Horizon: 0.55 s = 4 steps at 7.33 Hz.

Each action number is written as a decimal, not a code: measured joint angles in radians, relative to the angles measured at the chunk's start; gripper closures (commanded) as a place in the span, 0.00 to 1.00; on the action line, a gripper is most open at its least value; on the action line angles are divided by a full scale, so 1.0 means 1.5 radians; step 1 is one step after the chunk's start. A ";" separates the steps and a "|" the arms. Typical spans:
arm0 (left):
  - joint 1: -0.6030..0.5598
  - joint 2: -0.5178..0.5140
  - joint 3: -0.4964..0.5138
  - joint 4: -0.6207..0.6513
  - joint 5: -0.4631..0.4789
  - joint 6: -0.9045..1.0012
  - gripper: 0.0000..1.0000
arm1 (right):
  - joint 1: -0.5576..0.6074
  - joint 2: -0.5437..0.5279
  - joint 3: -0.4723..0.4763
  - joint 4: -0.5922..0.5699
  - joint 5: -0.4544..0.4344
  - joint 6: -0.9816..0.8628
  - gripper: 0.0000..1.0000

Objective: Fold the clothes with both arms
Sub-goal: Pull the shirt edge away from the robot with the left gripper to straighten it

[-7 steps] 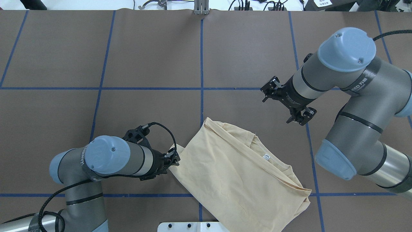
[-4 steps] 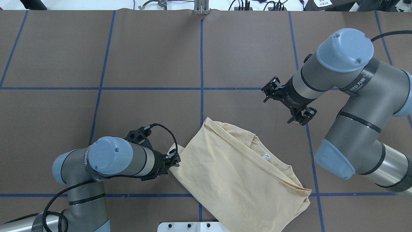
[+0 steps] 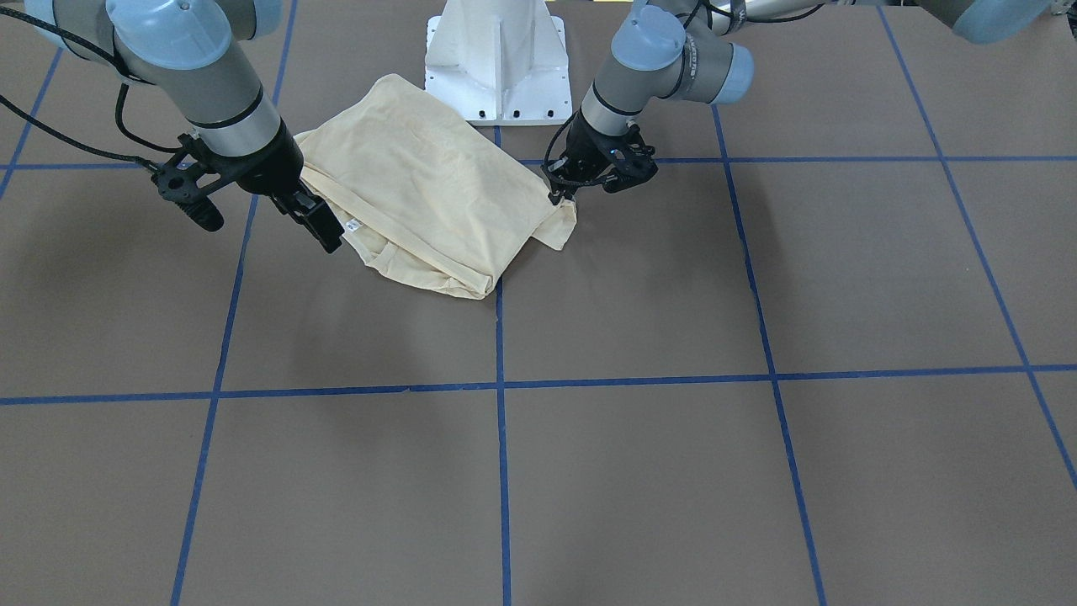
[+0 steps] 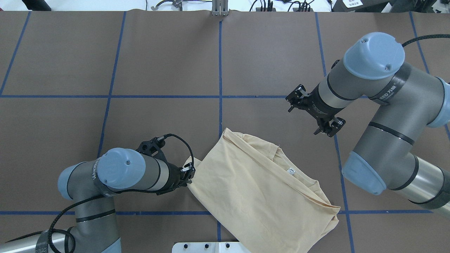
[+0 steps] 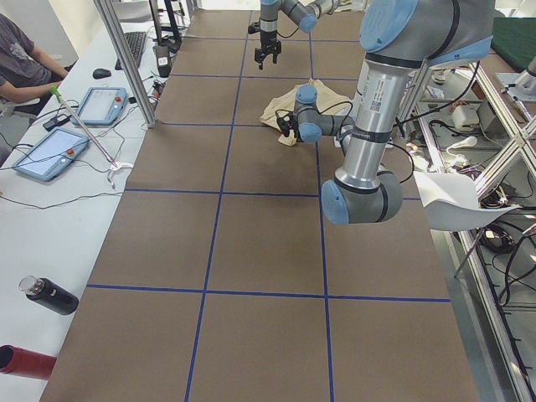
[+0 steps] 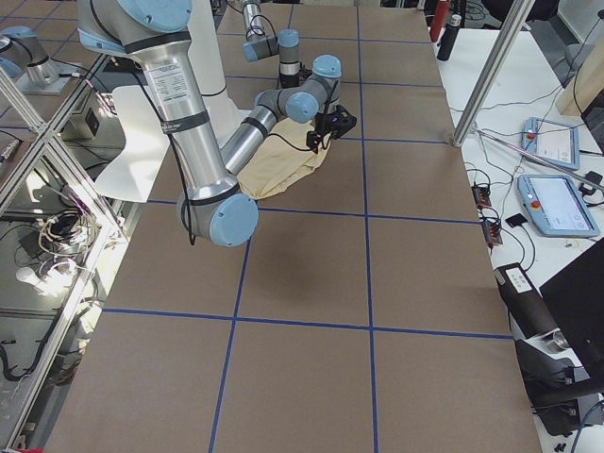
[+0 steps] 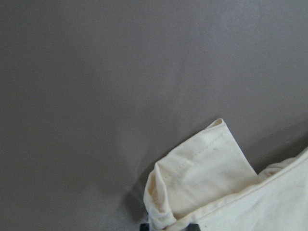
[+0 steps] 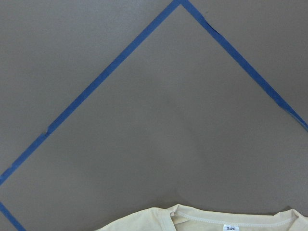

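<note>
One bench (image 4: pixel 158 63) fills every view, brown and crossed by blue tape lines (image 4: pixel 220 70) in a grid. One white base (image 3: pixel 496 63) stands at its 6 o'clock edge in the overhead view.

Two arms work over it. The left arm (image 4: pixel 119 174) comes in from 8 o'clock and lies low. The right arm (image 4: pixel 386 88) comes in from 4 o'clock and stands higher.

There is one shirt (image 4: pixel 253 186), pale yellow, folded into a rough slab. It lies flat on the bench at 6 o'clock, just in front of the base, its long axis running from 11 to 5 o'clock. The collar side faces 2 o'clock.

There are two pairs of fingers. The left fingers (image 4: pixel 190 174) sit at the shirt's 9 o'clock corner, closing on a bunched fold of cloth next to a stitched hem flap. The right fingers (image 4: pixel 312 113) are spread wide, holding nothing. They hang above bare bench at 1 o'clock from the shirt, clear of the cloth, and that wrist's camera catches only the collar edge along the bottom of its view.

One small white label (image 4: pixel 290 171) shows inside the collar, face up, marked "SIZE".
</note>
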<state>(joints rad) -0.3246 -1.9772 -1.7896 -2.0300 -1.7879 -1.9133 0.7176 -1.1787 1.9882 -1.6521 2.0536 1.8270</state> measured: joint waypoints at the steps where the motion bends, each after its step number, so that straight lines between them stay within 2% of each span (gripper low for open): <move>1: -0.014 -0.001 -0.003 0.000 0.000 0.033 1.00 | 0.000 0.001 -0.001 0.000 0.000 0.000 0.00; 3: -0.082 -0.017 0.018 -0.004 -0.004 0.141 1.00 | -0.001 0.004 -0.001 0.000 0.001 0.001 0.00; 4: -0.131 -0.046 0.061 -0.014 -0.005 0.187 1.00 | -0.001 0.005 -0.001 0.000 0.001 0.001 0.00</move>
<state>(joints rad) -0.5214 -2.0464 -1.6982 -2.0512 -1.7950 -1.6333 0.7159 -1.1714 1.9872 -1.6521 2.0552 1.8283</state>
